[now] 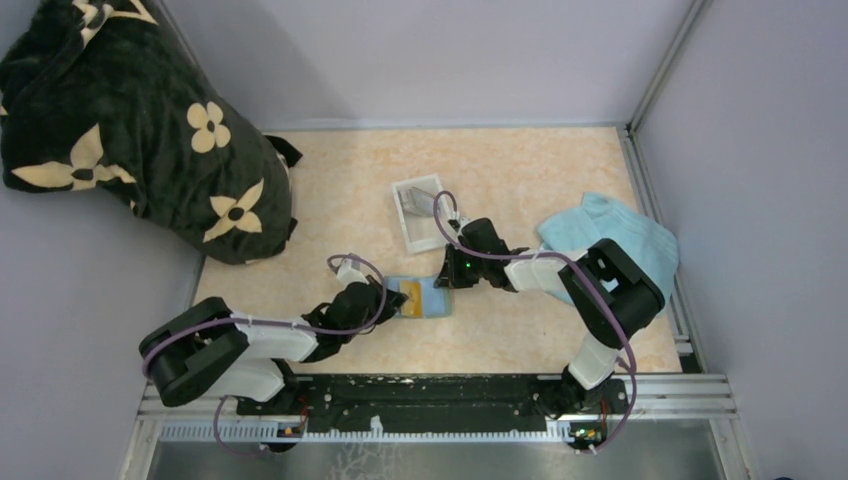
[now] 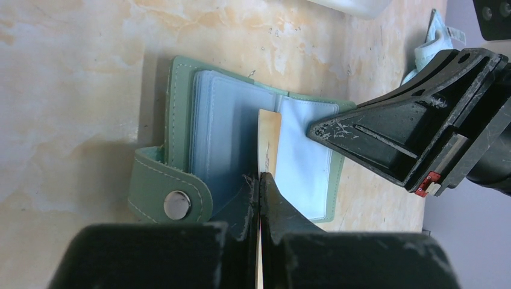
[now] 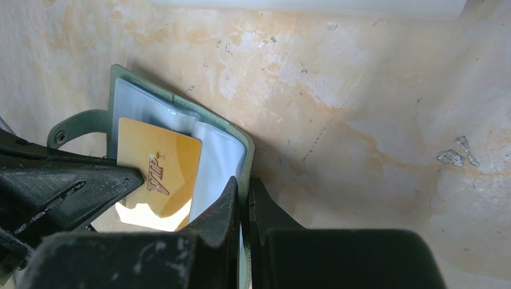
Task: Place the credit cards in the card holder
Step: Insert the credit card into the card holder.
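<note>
Inserting step: left tool [image 2: 260, 176], closed, pinched a card [image 3: 158, 174] over the open holder [image 2: 181, 90]; right tool [image 3: 244, 183], closed, gripped its edge. Next, push the card in squarely

"VIP" on face of orange-yellow card [image 3: 159, 174], right wrist view: slanted brown-gold capitals running along card's length. Small mark just above letters, too small to tell. Card lies against pale blue inside of card holder [image 3: 220, 153]. Left wrist view: same card [image 2: 269, 141] seen almost edge-on, thin dark marks on face, unreadable. Top view: card too small to read. Black bag [image 1: 130, 130] carries cream flower emblems; any lettering on it too small to tell.
</note>
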You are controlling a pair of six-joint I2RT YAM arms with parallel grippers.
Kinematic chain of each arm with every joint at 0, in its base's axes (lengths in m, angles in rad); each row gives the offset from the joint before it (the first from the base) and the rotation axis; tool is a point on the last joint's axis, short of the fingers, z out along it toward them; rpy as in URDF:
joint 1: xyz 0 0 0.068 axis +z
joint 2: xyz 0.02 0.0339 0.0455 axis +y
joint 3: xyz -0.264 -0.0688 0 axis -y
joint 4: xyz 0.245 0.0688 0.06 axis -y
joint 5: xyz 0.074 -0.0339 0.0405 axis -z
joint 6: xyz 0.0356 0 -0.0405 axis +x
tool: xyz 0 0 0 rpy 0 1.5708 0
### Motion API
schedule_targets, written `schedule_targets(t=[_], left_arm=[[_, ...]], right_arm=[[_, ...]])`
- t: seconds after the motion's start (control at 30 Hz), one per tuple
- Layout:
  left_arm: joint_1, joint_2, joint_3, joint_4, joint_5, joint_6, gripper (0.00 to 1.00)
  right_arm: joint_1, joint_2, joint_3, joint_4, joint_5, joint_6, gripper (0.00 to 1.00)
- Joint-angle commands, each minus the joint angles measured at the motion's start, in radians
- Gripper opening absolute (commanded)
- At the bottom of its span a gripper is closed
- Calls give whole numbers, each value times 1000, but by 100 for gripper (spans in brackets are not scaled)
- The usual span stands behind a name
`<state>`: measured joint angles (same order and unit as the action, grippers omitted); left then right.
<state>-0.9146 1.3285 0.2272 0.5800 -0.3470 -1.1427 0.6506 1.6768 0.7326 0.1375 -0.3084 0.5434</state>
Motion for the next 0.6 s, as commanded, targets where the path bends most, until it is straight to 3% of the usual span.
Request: schedule_targets(t=[0.0,0.57], left_arm=[[1,51,-48,49,-36,-25,0],[3,193,-30,174,-5,-27,0]], right_arm=[[15,11,-51,-138,26,-25,0],[17,13,-72,-142,42,-14,0]])
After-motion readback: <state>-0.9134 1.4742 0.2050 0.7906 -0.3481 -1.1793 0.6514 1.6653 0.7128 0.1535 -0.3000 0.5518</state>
